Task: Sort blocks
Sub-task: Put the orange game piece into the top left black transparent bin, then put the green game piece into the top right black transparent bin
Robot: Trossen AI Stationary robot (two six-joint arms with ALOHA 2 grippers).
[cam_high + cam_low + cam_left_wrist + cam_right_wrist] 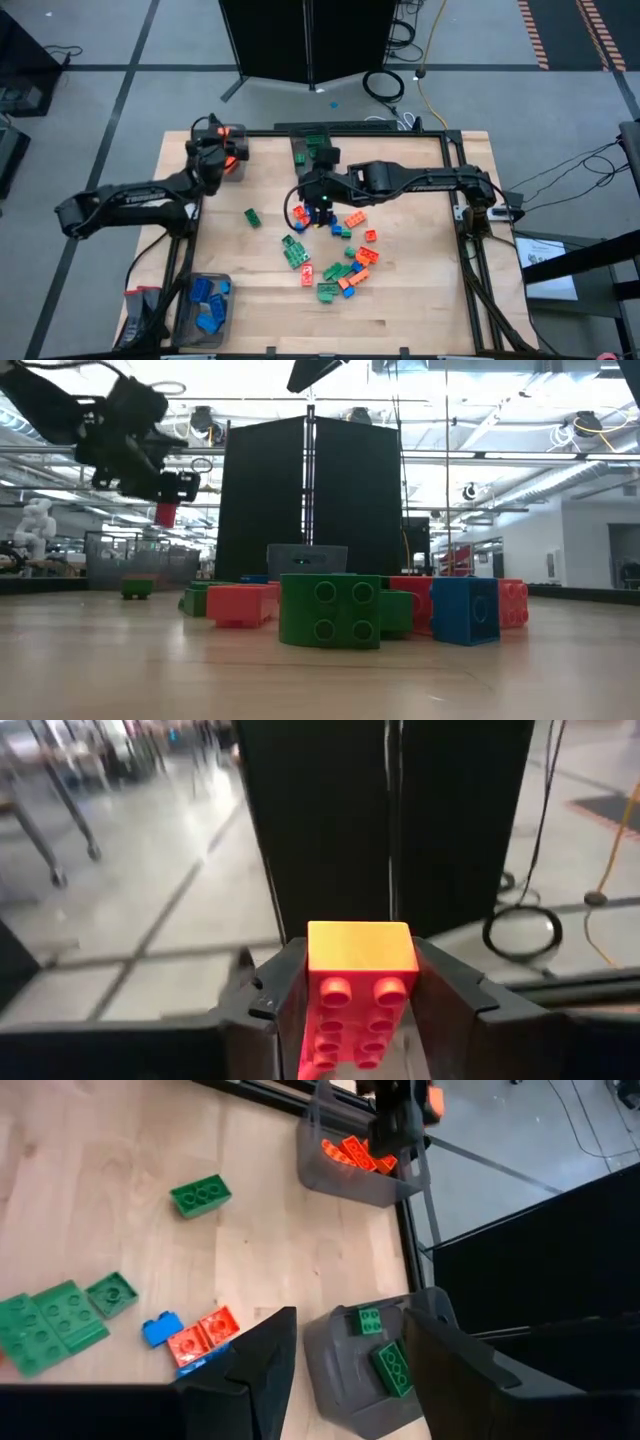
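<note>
Left gripper [362, 1010] is clamped on an orange brick [360, 990], raised over the orange bin [360, 1165] at the table's far-left corner. Drop-off step; next move likely calls for lowering and releasing. Right gripper [345, 1355], fingers apart and empty, hangs beside the green bin [350, 1370]. Bins: three. Loose blocks [335, 255] on the table: roughly twenty.

The left pincer [362, 995] grips an orange block [358, 995] between its fingers.
</note>
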